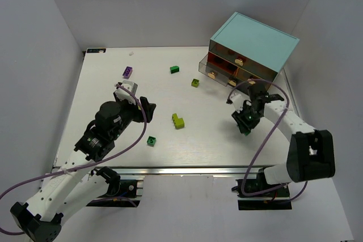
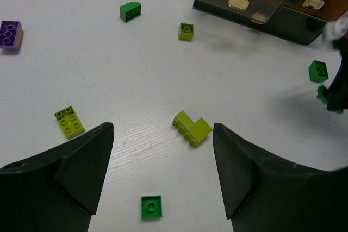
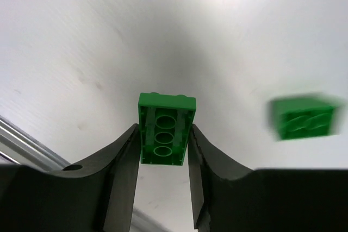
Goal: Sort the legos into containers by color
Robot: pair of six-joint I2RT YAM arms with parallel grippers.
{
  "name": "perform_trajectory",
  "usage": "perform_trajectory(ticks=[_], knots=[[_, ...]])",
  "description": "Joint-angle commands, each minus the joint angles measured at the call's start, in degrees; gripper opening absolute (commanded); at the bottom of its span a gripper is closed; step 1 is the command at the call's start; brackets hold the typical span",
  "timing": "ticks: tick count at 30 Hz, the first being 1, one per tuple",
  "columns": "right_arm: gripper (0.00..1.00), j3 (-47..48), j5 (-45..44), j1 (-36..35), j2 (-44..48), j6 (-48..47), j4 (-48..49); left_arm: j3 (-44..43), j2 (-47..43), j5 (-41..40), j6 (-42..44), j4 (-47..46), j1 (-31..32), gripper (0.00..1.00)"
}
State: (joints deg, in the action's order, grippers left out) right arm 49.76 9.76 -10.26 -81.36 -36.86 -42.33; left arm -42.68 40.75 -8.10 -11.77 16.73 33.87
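Note:
My right gripper point(image 3: 163, 134) is shut on a dark green brick point(image 3: 163, 129), its hollow underside toward the camera, and holds it over the table right of centre point(image 1: 245, 124). A second dark green brick point(image 3: 303, 118) lies blurred beside it and also shows in the left wrist view point(image 2: 318, 70). My left gripper point(image 2: 163, 129) is open and empty above a lime L-shaped brick point(image 2: 192, 127) and a green plate point(image 2: 151, 207). The cabinet point(image 1: 252, 41) stands at the back right with one clear drawer point(image 2: 239, 1) pulled out.
Loose on the table are a purple brick point(image 2: 10, 33), a dark green brick point(image 2: 130, 11), a small lime brick point(image 2: 186, 31) and a lime oblong brick point(image 2: 69, 120). White walls close in the table on both sides and at the back.

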Motion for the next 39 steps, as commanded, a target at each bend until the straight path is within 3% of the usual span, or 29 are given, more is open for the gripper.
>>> perform_trajectory(ticks=[1, 8, 15, 23, 32, 35, 39], knots=[[0.08, 11.55, 10.28, -2.92, 5.69, -3.22, 1.27, 0.14, -0.5, -1.04, 0.78, -0.12, -0.38, 0.83], [0.1, 28.88, 5.98, -6.78, -0.44, 5.13, 11.82, 0.49, 1.34, -2.71, 1.13, 0.05, -0.38, 0.83], [0.14, 38.9, -1.92, -9.68, -11.97, 5.22, 17.89, 0.66, 3.1, -4.12, 1.49, 0.23, -0.38, 0.84], [0.21, 44.37, -13.43, -11.88, -21.19, 2.15, 23.69, 0.75, 3.9, -4.12, 1.66, 0.32, -0.38, 0.84], [0.23, 48.33, -15.38, -12.24, -23.75, 2.06, 22.99, 0.75, 3.72, -3.94, 1.66, 0.14, -0.38, 0.84], [0.29, 48.85, -17.66, -12.41, -24.81, 1.88, 23.78, 0.75, 3.54, -3.77, 1.66, 0.06, -0.38, 0.84], [0.56, 49.3, -19.6, -12.68, -26.92, 1.62, 22.73, 0.75, 3.72, -3.59, 1.66, 0.14, -0.38, 0.84]])
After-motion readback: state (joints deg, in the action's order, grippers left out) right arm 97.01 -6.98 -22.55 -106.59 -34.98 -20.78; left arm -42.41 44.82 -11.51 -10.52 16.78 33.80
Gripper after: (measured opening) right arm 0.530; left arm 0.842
